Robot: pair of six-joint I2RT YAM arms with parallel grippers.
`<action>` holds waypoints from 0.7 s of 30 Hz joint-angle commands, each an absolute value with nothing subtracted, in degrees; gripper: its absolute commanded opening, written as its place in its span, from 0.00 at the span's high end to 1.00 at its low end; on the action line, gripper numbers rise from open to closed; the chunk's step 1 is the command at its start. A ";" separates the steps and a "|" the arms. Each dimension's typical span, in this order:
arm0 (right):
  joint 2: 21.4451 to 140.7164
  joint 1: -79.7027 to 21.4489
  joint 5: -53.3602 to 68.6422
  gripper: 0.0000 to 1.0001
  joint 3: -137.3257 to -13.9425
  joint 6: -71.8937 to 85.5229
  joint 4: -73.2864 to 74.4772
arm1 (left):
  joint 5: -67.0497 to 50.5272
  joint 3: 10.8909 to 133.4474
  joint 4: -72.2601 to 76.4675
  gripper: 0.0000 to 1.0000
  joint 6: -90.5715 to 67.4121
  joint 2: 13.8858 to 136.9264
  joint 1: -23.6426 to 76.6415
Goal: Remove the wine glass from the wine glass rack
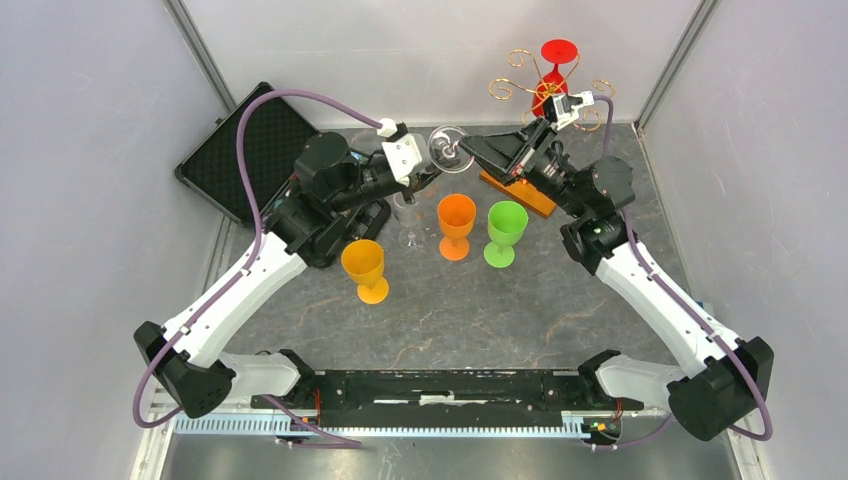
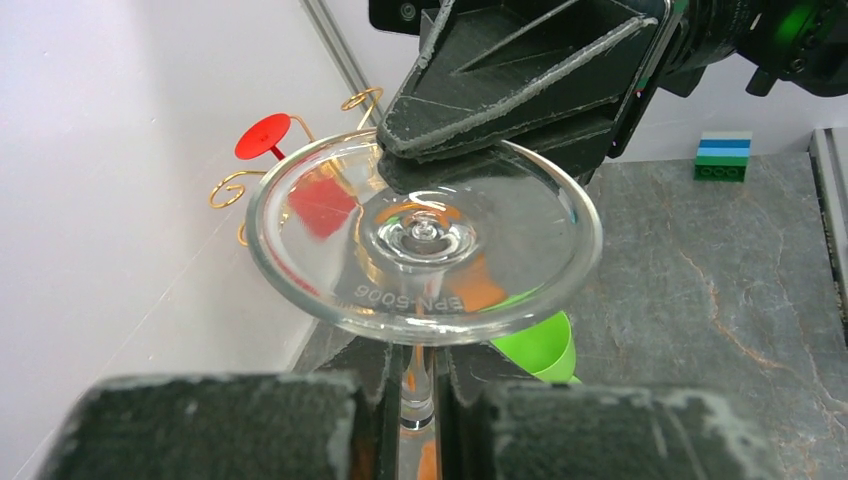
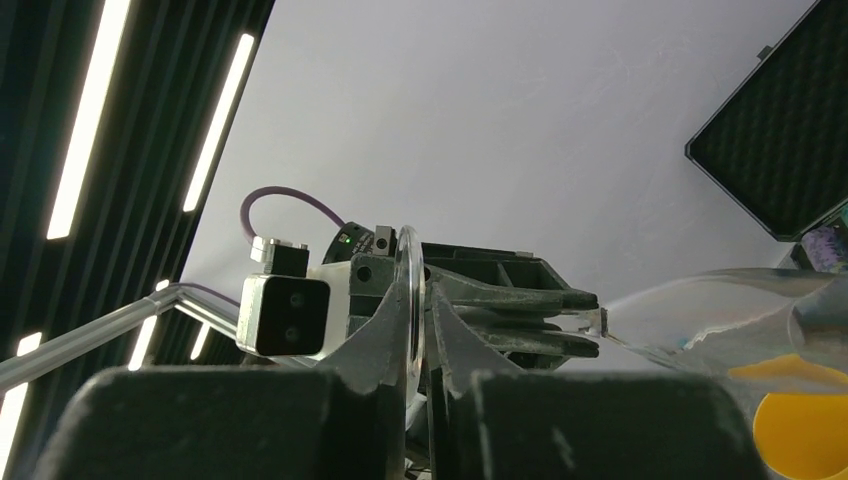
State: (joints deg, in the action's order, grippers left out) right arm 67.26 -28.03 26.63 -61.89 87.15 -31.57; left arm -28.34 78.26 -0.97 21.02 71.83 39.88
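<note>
A clear wine glass is held in the air between both arms, away from the rack; its round foot [image 1: 448,145] faces the left wrist camera [image 2: 423,240]. My left gripper [image 1: 428,178] is shut on its stem [image 2: 420,390]. My right gripper [image 1: 466,150] is shut on the rim of the foot [image 3: 420,330], which shows edge-on there [image 3: 410,290]. The wine glass rack [image 1: 530,90], gold wire on an orange-brown base [image 1: 520,195], stands at the back right. A red wine glass [image 1: 555,60] hangs upside down on it.
An orange goblet [image 1: 456,225], a green goblet [image 1: 505,232] and a yellow-orange goblet [image 1: 365,268] stand mid-table under the arms. An open black case [image 1: 255,145] lies at the back left. A small brick stack [image 2: 722,155] stands by the right wall.
</note>
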 commanded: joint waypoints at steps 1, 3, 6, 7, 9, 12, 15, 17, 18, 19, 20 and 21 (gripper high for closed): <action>66.38 -28.26 25.56 0.84 -61.62 86.51 -36.97 | -28.74 77.70 2.20 0.98 18.59 69.53 39.83; 66.53 -28.30 25.03 0.71 -61.37 86.16 -37.03 | -28.49 76.84 3.48 0.98 17.36 69.03 39.81; 66.60 -28.30 23.77 0.53 -60.55 85.41 -37.06 | -27.16 75.49 5.45 0.98 14.88 68.31 39.86; 66.51 -28.26 23.31 0.49 -60.29 84.99 -37.19 | -26.69 74.97 6.09 0.98 13.93 67.99 39.86; 66.20 -28.29 22.31 0.41 -59.45 83.54 -37.48 | -25.67 74.02 7.36 0.98 11.73 67.43 39.84; 63.94 -28.30 19.09 0.25 -56.19 80.06 -40.50 | -21.74 73.61 8.70 0.98 6.34 66.73 39.82; 59.08 -28.28 10.14 0.18 -48.61 72.59 -46.17 | -14.85 75.83 8.70 0.98 -2.47 66.95 39.81; 55.94 -28.30 6.23 0.16 -45.99 65.96 -45.28 | -12.70 77.09 8.90 0.98 -6.90 66.92 39.82; 54.41 -28.31 5.26 0.16 -45.19 63.44 -43.78 | -11.27 77.40 9.35 0.98 -8.75 66.66 39.81; 53.35 -28.34 4.75 0.15 -44.44 61.21 -42.00 | -9.39 77.52 9.91 0.98 -10.71 66.18 39.83; 51.63 -28.49 4.19 0.15 -43.16 59.78 -41.07 | -7.65 77.62 10.75 0.98 -12.31 65.76 39.81; 50.60 -28.64 3.84 0.15 -41.83 59.55 -40.58 | -5.95 77.62 11.52 0.98 -13.58 65.36 39.81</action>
